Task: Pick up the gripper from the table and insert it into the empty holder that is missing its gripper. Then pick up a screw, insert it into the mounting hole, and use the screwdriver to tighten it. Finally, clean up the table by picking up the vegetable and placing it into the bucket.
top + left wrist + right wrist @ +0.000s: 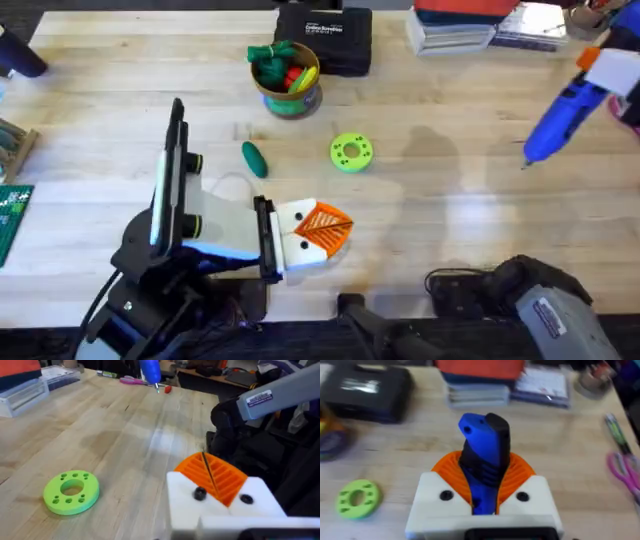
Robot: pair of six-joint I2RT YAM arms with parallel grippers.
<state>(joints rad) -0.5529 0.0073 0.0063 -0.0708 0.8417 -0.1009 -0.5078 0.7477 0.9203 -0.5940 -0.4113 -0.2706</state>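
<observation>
Screwdriver (482, 462) is hard, smooth plastic; your right gripper (482, 492) squeezes its middle. Keep it steady. Your left gripper (220, 487) is pressed closed, empty.

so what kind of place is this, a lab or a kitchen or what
Most likely a robotics workbench or lab, not a kitchen. A pale wooden table carries a flat black rectangular tool case and a green circuit board, and the right gripper holds a blue pen-shaped electric screwdriver.

L hand (325, 230) low, pads together, R hand (482, 482) raised, clamped
</observation>
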